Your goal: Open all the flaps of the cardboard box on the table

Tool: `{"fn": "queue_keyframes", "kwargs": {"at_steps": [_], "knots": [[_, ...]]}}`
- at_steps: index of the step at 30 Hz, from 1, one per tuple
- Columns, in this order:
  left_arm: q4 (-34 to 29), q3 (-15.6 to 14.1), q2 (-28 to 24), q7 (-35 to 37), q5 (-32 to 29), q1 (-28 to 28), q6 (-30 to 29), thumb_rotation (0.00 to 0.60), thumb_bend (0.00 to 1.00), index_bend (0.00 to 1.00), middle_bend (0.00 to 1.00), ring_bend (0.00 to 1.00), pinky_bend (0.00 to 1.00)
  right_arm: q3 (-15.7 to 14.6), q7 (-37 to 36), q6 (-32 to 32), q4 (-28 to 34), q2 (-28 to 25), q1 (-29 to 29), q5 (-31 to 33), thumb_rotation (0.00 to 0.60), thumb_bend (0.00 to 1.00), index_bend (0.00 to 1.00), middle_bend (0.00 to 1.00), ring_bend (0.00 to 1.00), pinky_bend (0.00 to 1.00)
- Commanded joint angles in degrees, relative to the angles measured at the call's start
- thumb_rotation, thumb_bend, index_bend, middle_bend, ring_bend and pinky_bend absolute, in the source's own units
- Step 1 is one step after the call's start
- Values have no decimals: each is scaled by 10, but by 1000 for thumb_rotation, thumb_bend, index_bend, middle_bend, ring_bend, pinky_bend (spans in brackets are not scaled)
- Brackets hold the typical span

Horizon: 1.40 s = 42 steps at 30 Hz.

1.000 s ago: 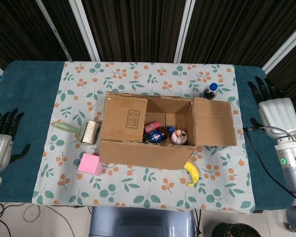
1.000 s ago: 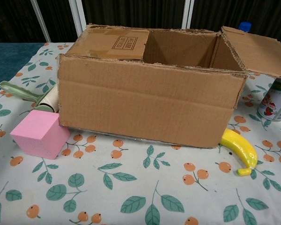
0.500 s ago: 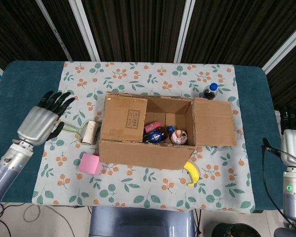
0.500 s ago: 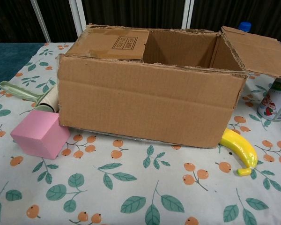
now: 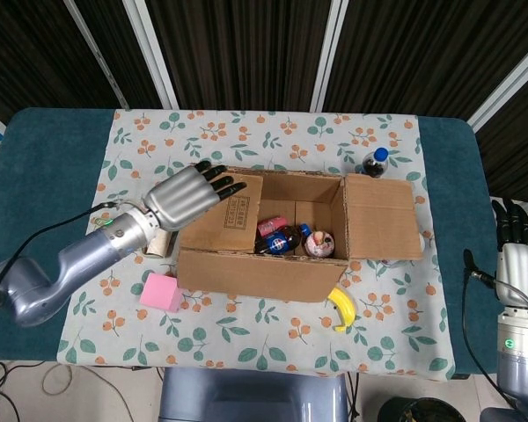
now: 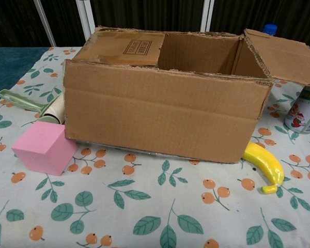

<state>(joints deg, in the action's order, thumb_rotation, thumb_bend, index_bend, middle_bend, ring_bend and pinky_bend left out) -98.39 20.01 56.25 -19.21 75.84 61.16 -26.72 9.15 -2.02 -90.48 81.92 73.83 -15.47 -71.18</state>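
The brown corrugated cardboard box [image 5: 273, 233] serves as the landmark, sitting mid-bench on the leaf-and-orange-fruit patterned tablecloth [image 5: 246, 338].

Nearest the robot, in front of the box's front-left corner, lies the pink foam cube [image 5: 161, 292]; in the chest view it touches or nearly touches the front wall. At the box's front-right corner lies the yellow banana [image 5: 341, 308].

The box's left flap [image 5: 224, 211] is folded down over the opening, while the right flap [image 5: 383, 217] is spread outward, level with the rim. Bottles [image 5: 286, 237] show inside the uncovered part.

The silver-backed, black-fingered left hand [image 5: 189, 193] is over the left edge of the closed left flap, its fingers [image 5: 218, 180] straight and slightly spread, their tips over the middle of the flap's far edge. It holds nothing; whether it touches the cardboard cannot be told. Its arm covers part of the pale green lint roller [image 5: 158, 242] just left of the box.

The right hand [image 5: 515, 255] is well to the right of the box, off the cloth at the bench's right edge, fingers straight and together, gripping nothing.

Behind the box's far right corner stands a dark bottle with a blue cap [image 5: 375, 162].

Half a second before, the left hand was left of the roller, clear of the box; it has since moved right onto the flap. The right hand has shifted somewhat sideways and down, and both flaps lie as before.
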Motion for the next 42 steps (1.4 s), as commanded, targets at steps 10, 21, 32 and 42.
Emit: {"fn": "queue_keyframes", "kwargs": {"at_steps": [10,21,32,42], "knots": [[99,-43,96,-14,-36,95,71,600,962,160,262,171,285,16,-24,14,-9,3,10,-5,600,399,0,0,0,242],[152,-73,164,-6,-58,138,58,600,962,160,260,171,277,26,-31,29,-8,4,18,-12,600,399,0,0,0,242],[178,-96,188,4,-72,159,49,600,968,210,326,219,313,37,-38,41,-9,7,26,-14,600,399,0,0,0,242],[159,-104,169,6,-78,170,31,600,1000,374,573,405,461,45,-36,51,-7,10,27,-15,600,399,0,0,0,242]]}}
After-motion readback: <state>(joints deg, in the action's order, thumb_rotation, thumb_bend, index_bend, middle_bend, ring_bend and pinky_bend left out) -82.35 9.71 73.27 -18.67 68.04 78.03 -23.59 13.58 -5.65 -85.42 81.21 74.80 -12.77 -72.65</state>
